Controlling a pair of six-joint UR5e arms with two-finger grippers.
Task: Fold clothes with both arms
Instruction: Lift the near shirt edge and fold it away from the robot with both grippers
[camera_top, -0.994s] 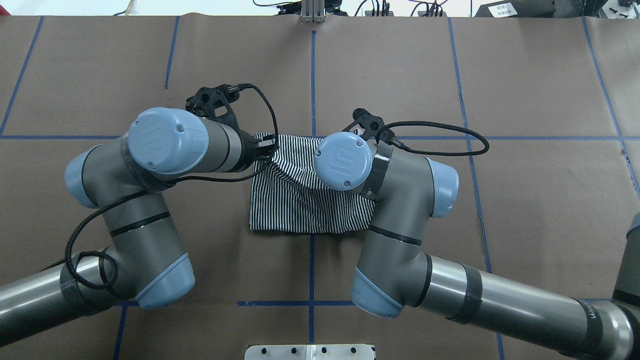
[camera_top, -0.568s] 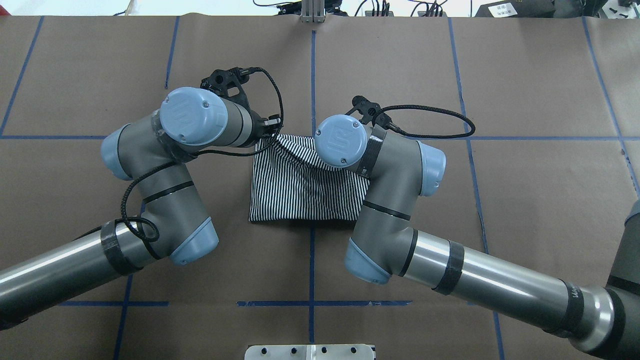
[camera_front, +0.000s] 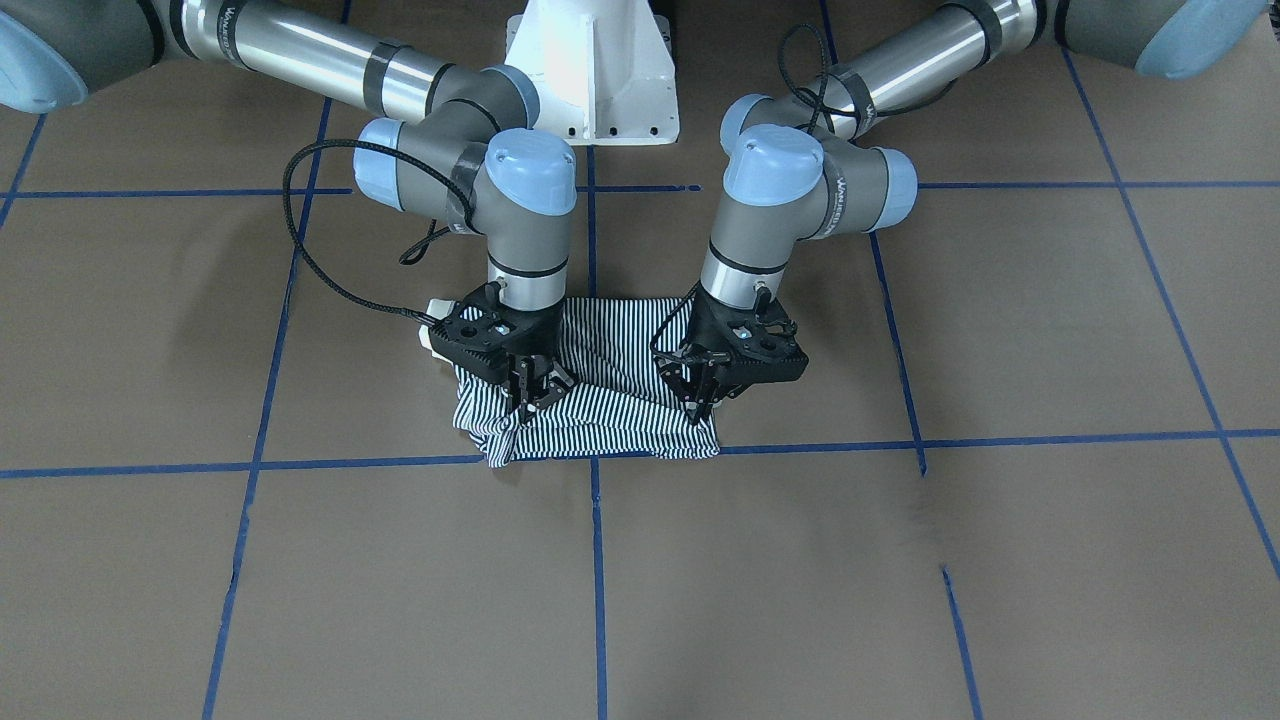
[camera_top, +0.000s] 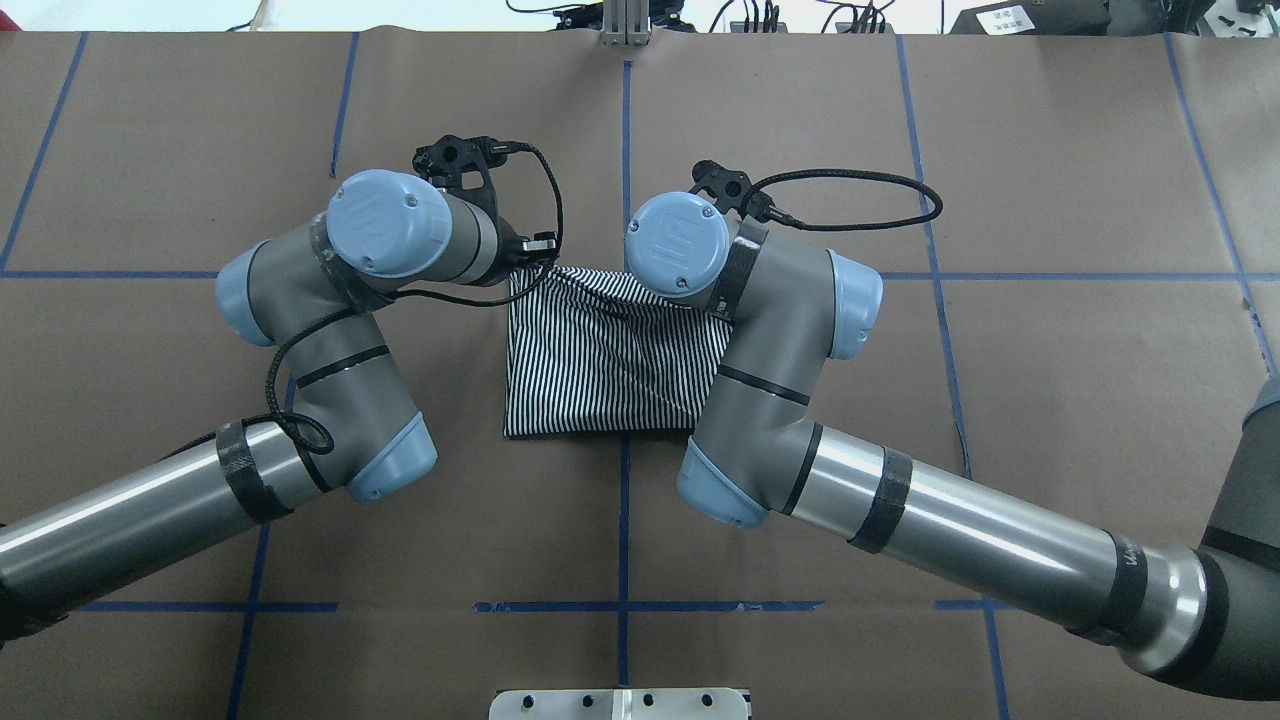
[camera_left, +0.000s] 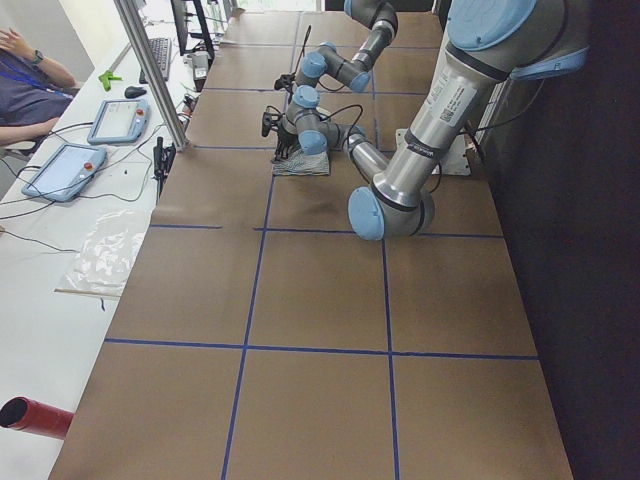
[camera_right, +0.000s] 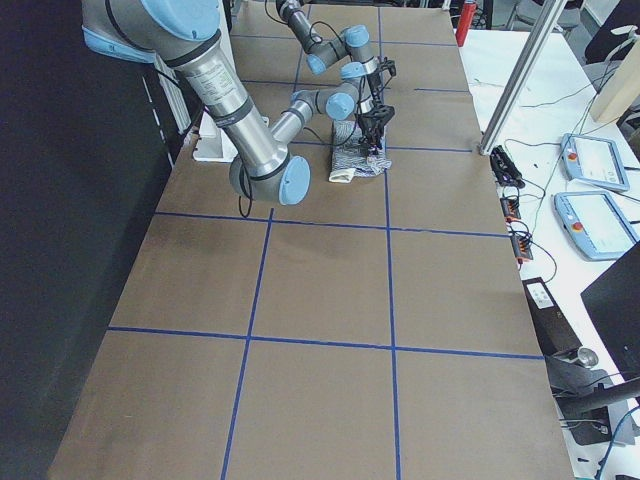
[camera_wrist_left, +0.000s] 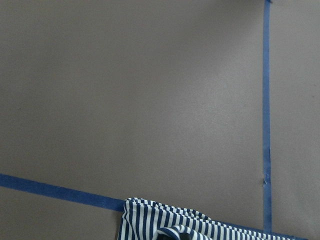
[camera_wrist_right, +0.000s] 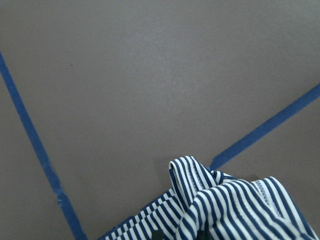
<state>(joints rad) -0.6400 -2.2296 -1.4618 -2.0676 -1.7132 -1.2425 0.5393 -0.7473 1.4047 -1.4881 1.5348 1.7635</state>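
Two arms bend over one polo shirt (camera_top: 610, 370), a soft knit in thin navy-and-white stripes, folded into a rough rectangle at the middle of the counter (camera_top: 1050, 150). That counter is covered in matt brown paper crossed by a grid of blue tape (camera_top: 626, 130). In the overhead view the shirt's 6 o'clock edge lies flat and straight on the paper. Its 12 o'clock edge lies on the paper, creased. The left arm (camera_top: 330, 330), silver-grey tubing with light blue caps, comes down at the shirt's 11 o'clock corner. The right arm (camera_top: 780, 330) comes down at its 1 o'clock corner. In the front-facing view the left jaws and the right jaws, both black, stand narrow, each opening to let go of a bunch of striped cloth at that edge. Each wrist view shows a gathered hump of stripes at 6 o'clock, with bare paper and tape beyond it.
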